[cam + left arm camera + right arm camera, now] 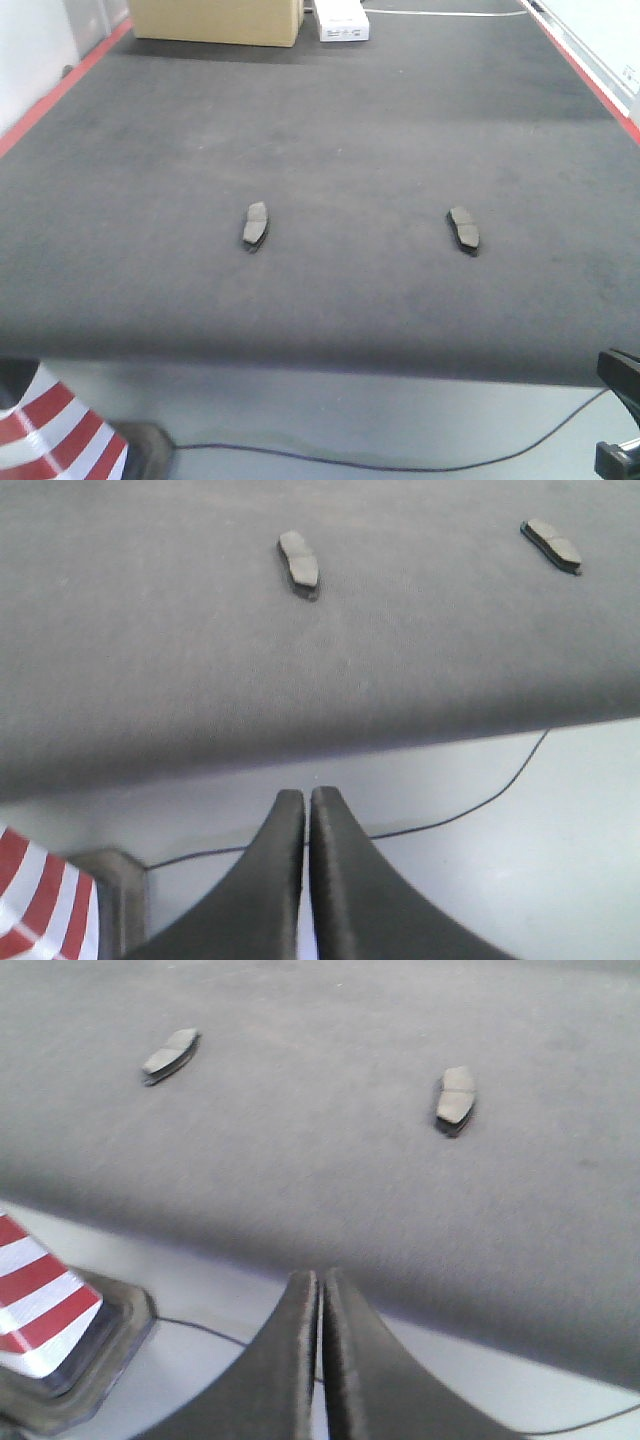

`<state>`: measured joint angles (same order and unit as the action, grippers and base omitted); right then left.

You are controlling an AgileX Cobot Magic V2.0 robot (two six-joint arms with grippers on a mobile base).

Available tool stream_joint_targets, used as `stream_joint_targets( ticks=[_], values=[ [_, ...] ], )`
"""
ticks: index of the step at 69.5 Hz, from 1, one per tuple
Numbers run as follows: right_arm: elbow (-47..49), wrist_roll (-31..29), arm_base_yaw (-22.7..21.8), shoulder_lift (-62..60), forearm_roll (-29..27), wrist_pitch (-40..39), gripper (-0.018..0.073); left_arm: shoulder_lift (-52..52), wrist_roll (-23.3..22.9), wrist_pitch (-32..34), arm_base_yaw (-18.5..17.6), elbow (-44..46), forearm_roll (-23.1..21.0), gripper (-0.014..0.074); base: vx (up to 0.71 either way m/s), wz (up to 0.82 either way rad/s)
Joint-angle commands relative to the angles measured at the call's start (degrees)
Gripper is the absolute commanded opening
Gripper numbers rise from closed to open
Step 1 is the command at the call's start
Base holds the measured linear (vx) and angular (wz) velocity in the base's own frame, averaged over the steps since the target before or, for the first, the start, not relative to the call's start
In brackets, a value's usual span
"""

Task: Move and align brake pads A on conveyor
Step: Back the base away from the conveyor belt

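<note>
Brake pads A point(257, 226): two are in view, both flat on the conveyor point(350, 130), in the near half of the belt and set back from its front edge.

Nearest the robot, both arms are held high over the grey floor point(350, 410), short of the belt. The left gripper point(306, 798) is clenched, its dark fingers pressed together with nothing between them, tips pointing toward the belt's front edge. The right gripper point(321, 1278) is likewise clenched on nothing and aimed the same way. A red-and-white striped cone point(50, 430) on a dark base stands at the robot's left, and a thin black cable point(400, 462) runs across the floor below the belt edge.

Past the front edge there is a band of bare belt, then the pads. The left-hand pad point(299, 559) and the right-hand pad point(463, 229) lie well apart, roughly level with each other, long axes running roughly away from the robot and canted in opposite directions. Open belt lies on every side of each pad and between them; neither is near the red edge strips point(60, 90).

At the far end a cardboard box point(215, 20) and a white box point(343, 22) sit close together.
</note>
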<state>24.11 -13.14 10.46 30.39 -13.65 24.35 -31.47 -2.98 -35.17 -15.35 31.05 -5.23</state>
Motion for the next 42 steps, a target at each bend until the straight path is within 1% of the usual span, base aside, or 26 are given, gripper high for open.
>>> stream_joint_targets(
  ticks=[1,26,34,42],
  values=[
    [1.7,-0.4,-0.3,0.2,-0.2,-3.7,-0.0006,-0.3,-0.2,3.8,-0.4,1.4,-0.3,-0.0006,-0.21,0.10],
    [1.7,-0.4,-0.3,0.2,-0.2,-3.7,-0.0006,-0.3,-0.2,3.8,-0.4,1.4,-0.3,-0.0006,-0.22,0.01],
    [1.7,-0.4,-0.3,0.2,-0.2,-3.7,-0.0006,-0.2,-0.2,3.8,-0.3,1.4,-0.3,-0.0006,-0.19,-0.20],
    [1.7,-0.4,-0.3,0.2,-0.2,-3.7,-0.0006,-0.2,-0.2,3.8,-0.3,1.4,-0.3,-0.0006,-0.16,-0.41]
  ],
)
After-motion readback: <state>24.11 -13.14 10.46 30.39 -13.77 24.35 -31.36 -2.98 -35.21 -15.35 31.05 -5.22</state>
